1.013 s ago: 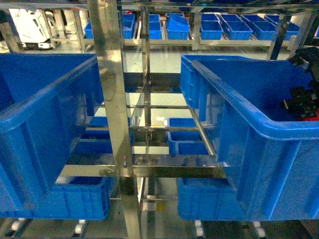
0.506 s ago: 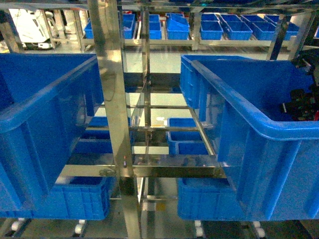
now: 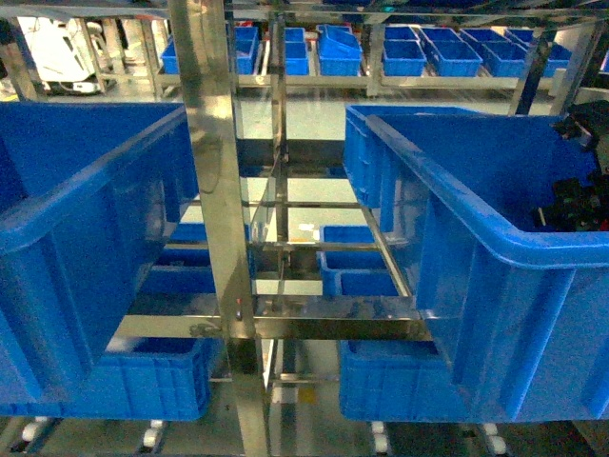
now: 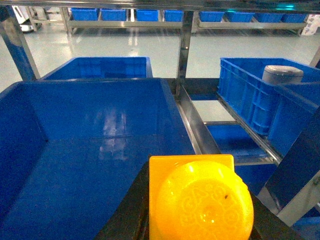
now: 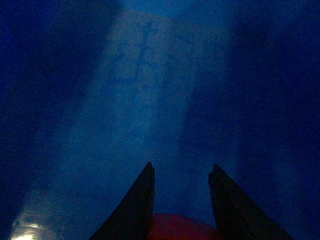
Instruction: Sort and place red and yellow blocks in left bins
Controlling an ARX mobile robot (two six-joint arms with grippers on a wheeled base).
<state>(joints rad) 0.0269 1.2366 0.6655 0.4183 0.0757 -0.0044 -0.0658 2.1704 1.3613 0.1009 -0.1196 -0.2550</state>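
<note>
Releasing cleanly is the job now, and it begins with the biggest things: the two large blue tubs on the steel rack (image 3: 214, 190). The left bin (image 4: 100, 150) fills the left wrist view, its smooth floor bare and open beneath the arm, while the right tub (image 3: 495, 238) holds the right arm deep inside it, seen only at the head view's edge. The left gripper (image 4: 200, 210) is closed on the yellow block (image 4: 200, 200), which sits just above the left bin's near-right part, so I judge this drop should go straight down, kept inside the wall rather than over the rim beside the rack rail. The right gripper (image 5: 180, 200) shows two dark fingers (image 5: 135, 205) set apart, with a red block (image 5: 175, 227) low between them; whether they actually pinch it, I cannot tell. That red block is over the right tub, so it should be released straight down where it is.
</note>
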